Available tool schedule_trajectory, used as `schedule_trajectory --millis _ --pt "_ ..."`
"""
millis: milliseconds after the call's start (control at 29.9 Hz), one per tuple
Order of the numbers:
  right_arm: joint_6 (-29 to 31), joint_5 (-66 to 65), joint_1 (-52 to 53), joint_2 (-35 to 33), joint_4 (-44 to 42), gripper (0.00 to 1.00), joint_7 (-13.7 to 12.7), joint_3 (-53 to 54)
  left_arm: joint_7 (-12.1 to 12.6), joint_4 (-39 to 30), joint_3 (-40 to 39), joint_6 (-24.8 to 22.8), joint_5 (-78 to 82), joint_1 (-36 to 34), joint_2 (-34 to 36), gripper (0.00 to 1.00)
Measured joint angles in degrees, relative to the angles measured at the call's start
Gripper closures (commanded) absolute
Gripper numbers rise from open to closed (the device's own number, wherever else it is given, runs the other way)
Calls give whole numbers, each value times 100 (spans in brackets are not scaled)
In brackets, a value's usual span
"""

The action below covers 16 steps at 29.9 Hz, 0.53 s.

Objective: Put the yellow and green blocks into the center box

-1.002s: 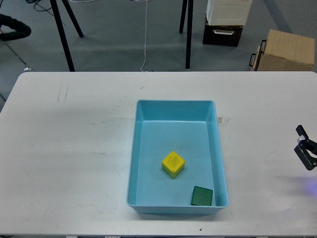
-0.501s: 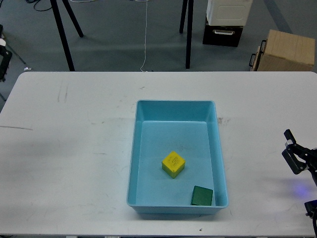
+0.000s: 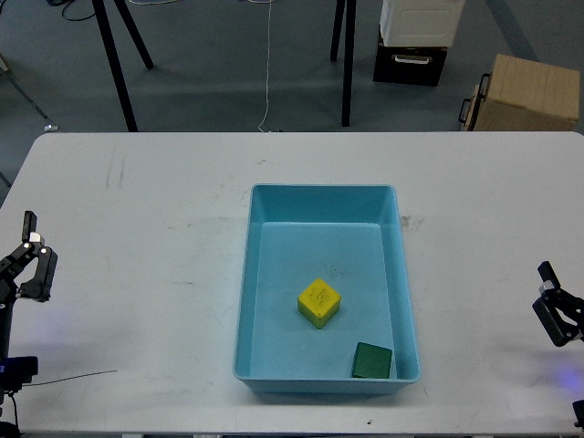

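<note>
While the white table (image 3: 137, 274) fills most of the head view, its surface shows faint scuffs and small dark marks, and a light blue box (image 3: 248, 301) sits on it just right of centre. Nearest the front edge, the green block (image 3: 372, 361) lies flat in the box's front right corner, close against the right wall. A little farther in, the yellow block (image 3: 319, 302) rests on the box floor near its middle, turned at an angle, apart from the green one.

Low at the left edge, the left gripper (image 3: 29, 260) rises above the table, its jaws spread apart and empty. Low at the right edge, the right gripper (image 3: 554, 306) stands above the table too, its jaws likewise parted with nothing between them. Both are well apart from the box.

Beyond the table's far edge lies a grey floor with black stand legs (image 3: 114, 59), a thin white cable (image 3: 268, 64), a dark crate (image 3: 411, 64) under a white container (image 3: 422, 20), and a wooden cabinet (image 3: 529, 91) at the right.
</note>
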Motion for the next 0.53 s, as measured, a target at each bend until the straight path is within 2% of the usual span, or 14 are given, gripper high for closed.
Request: schedule_trajectory --millis 301,535 --pt "0 -240 -332 206 225 0 -6 -13 52 -14 93 0 -8 361 -34 0" --pt "0 -675 -269 306 304 0 -2 -37 45 -23 672 0 -26 361 -35 0"
